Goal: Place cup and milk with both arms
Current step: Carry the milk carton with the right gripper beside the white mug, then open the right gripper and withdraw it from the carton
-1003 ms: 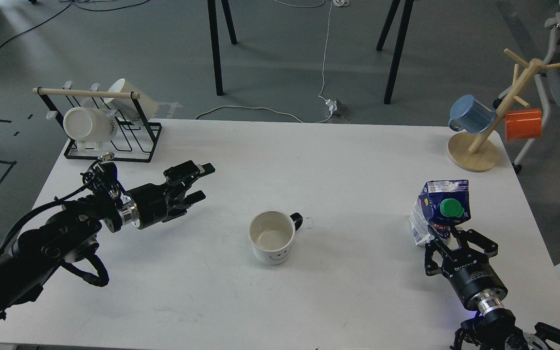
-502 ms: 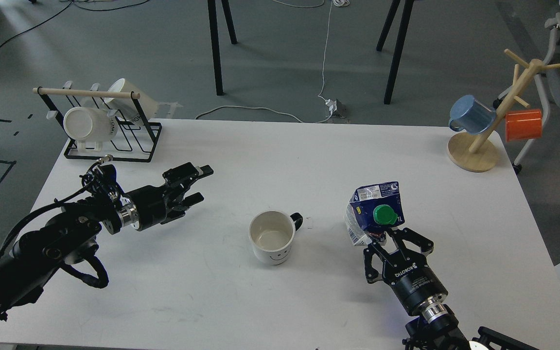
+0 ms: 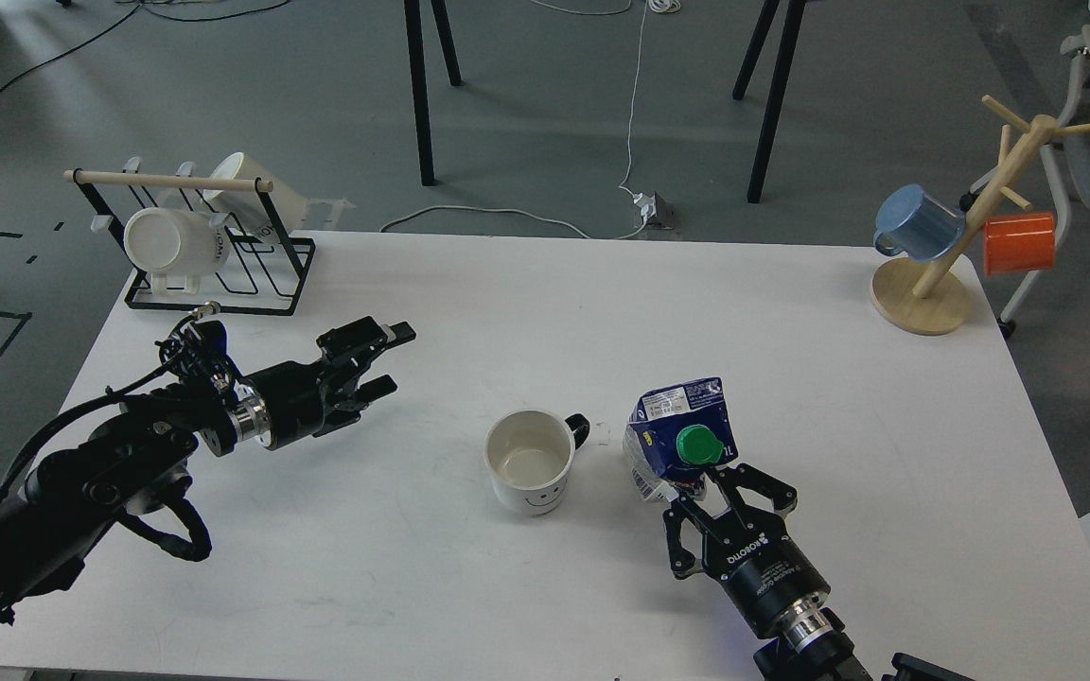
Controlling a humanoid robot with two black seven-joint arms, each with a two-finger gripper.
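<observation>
A white cup [image 3: 530,461] with a smiley face stands upright on the white table [image 3: 545,303], handle to the right. A blue milk carton [image 3: 677,437] with a green cap stands just right of the cup, a small gap between them. My right gripper [image 3: 708,497] is shut on the carton's lower part from the near side. My left gripper [image 3: 389,357] is open and empty, well to the left of the cup and above the table.
A black wire rack [image 3: 214,246] with two white mugs stands at the back left. A wooden mug tree [image 3: 942,274] with a blue mug [image 3: 916,223] and an orange mug [image 3: 1018,242] stands at the back right.
My right gripper has carried the milk carton leftward across the table, from the right side to just beside the cup. The left arm has barely moved.
</observation>
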